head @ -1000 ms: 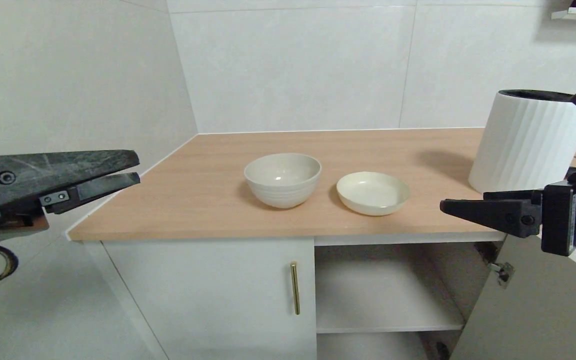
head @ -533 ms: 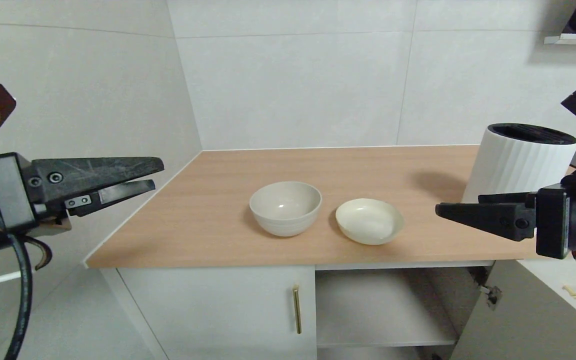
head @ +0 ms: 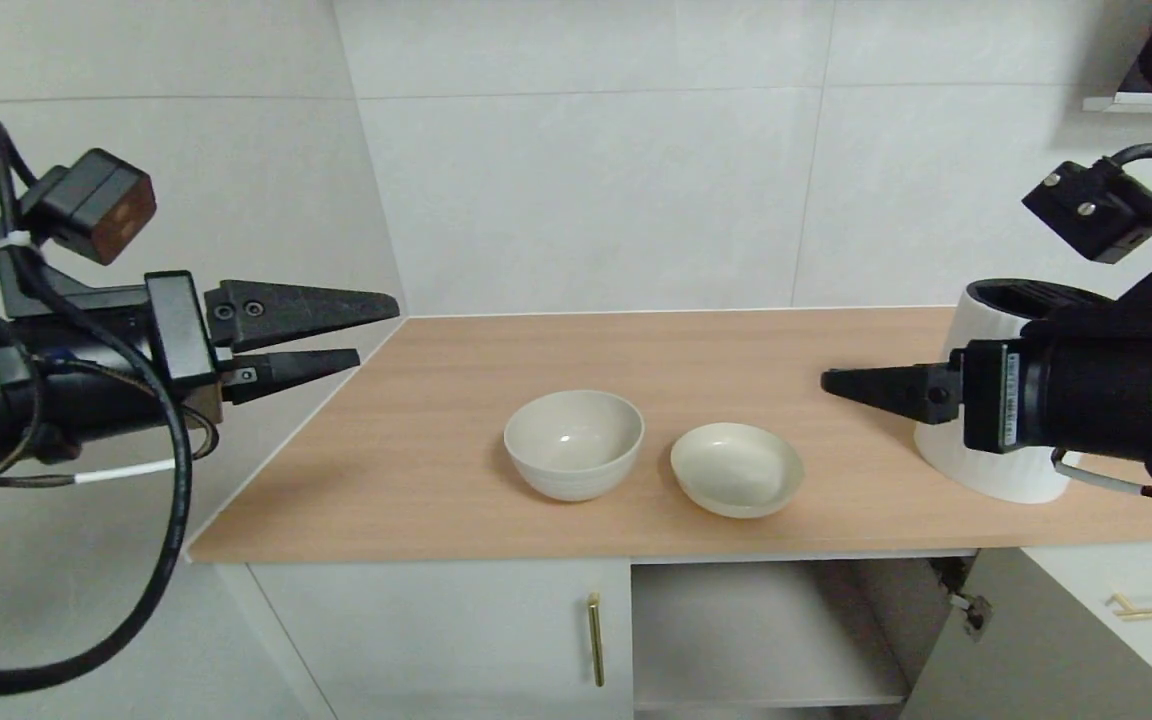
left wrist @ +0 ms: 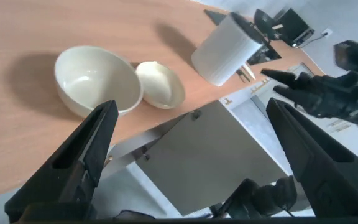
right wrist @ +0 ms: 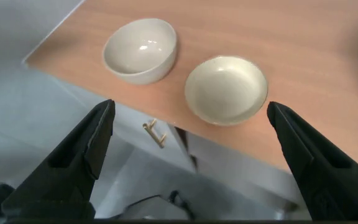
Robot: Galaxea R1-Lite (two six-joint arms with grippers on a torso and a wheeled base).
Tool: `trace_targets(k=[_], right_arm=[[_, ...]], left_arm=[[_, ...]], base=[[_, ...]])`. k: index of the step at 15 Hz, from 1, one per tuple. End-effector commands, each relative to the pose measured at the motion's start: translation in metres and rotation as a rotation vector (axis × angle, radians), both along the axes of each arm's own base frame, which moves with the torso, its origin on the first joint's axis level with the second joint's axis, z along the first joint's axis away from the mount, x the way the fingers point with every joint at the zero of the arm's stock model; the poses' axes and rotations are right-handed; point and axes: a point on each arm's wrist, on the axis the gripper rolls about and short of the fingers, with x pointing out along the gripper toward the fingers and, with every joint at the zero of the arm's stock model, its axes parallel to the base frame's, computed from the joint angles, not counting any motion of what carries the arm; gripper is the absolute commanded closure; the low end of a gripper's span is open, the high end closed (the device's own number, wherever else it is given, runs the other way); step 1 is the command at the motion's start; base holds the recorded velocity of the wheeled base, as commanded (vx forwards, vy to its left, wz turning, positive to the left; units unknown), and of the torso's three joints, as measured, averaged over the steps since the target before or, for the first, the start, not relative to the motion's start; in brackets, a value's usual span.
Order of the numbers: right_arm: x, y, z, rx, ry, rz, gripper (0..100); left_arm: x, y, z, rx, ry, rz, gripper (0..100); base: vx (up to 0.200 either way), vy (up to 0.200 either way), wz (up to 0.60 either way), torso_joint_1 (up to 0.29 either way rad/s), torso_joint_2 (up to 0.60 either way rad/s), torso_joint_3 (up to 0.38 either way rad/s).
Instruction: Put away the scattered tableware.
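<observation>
A deep off-white bowl [head: 574, 443] and a shallow cream dish [head: 737, 468] sit side by side near the front of the wooden countertop [head: 436, 450]. My left gripper [head: 376, 327] hovers open beyond the counter's left edge, level with the bowl and well apart from it. My right gripper [head: 826, 380] hangs over the counter right of the dish, fingers spread wide and empty. In the left wrist view the bowl [left wrist: 95, 79] and dish [left wrist: 160, 84] lie beyond the open gripper [left wrist: 191, 102]. In the right wrist view the bowl [right wrist: 140, 50] and dish [right wrist: 226, 89] lie beyond the open gripper [right wrist: 189, 104].
A tall white ribbed canister [head: 986, 470] stands at the counter's right, behind my right arm. Below, the right cabinet compartment [head: 756, 630] is open with its door [head: 1026, 650] swung out; the left door has a brass handle [head: 593, 625]. Tiled walls close the left and back.
The head view has shifted, so the counter sits lower in the picture. Both arms have come inward toward the counter, grippers still open. Bowl and dish have not moved.
</observation>
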Motion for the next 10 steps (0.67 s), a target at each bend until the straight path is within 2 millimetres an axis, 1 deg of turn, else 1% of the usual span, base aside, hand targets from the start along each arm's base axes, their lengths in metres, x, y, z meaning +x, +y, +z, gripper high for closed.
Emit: trace_targets(k=[1, 2, 3, 4, 5, 6, 8, 9, 10], right_arm=[[0.031, 0.017, -0.006, 0.045, 0.101, -0.064, 0], [0.044, 0.017, -0.014, 0.022, 0.166, -0.102, 0], [0.051, 0.018, -0.019, 0.011, 0.185, -0.113, 0], [0.06, 0.017, -0.024, 0.012, 0.204, -0.134, 0], [0.06, 0.017, -0.024, 0.012, 0.204, -0.134, 0], [0.07, 0.019, -0.032, 0.019, 0.238, -0.161, 0], [0.073, 0.018, -0.036, 0.015, 0.251, -0.172, 0], [0.073, 0.018, -0.037, 0.015, 0.251, -0.172, 0], [0.073, 0.017, -0.037, 0.013, 0.249, -0.178, 0]], left_arm=[[0.038, -0.006, -0.006, 0.023, 0.127, 0.013, 0], [0.058, -0.013, 0.001, 0.061, 0.227, 0.068, 0], [0.061, -0.027, -0.005, 0.124, 0.363, 0.139, 0], [0.071, -0.033, -0.017, 0.169, 0.419, 0.199, 0], [0.071, -0.033, -0.017, 0.169, 0.419, 0.199, 0], [0.087, -0.045, -0.03, 0.223, 0.408, 0.291, 0], [0.096, -0.066, -0.047, 0.239, 0.421, 0.294, 0], [0.101, -0.072, -0.053, 0.238, 0.428, 0.282, 0], [0.111, -0.083, -0.064, 0.241, 0.43, 0.272, 0]], base=[[0.0, 0.0, 0.0, 0.0, 0.0, 0.0], [0.0, 0.0, 0.0, 0.0, 0.0, 0.0], [0.0, 0.0, 0.0, 0.0, 0.0, 0.0], [0.0, 0.0, 0.0, 0.0, 0.0, 0.0], [0.0, 0.0, 0.0, 0.0, 0.0, 0.0], [0.0, 0.0, 0.0, 0.0, 0.0, 0.0], [0.0, 0.0, 0.0, 0.0, 0.0, 0.0], [0.0, 0.0, 0.0, 0.0, 0.0, 0.0], [0.0, 0.0, 0.0, 0.0, 0.0, 0.0]])
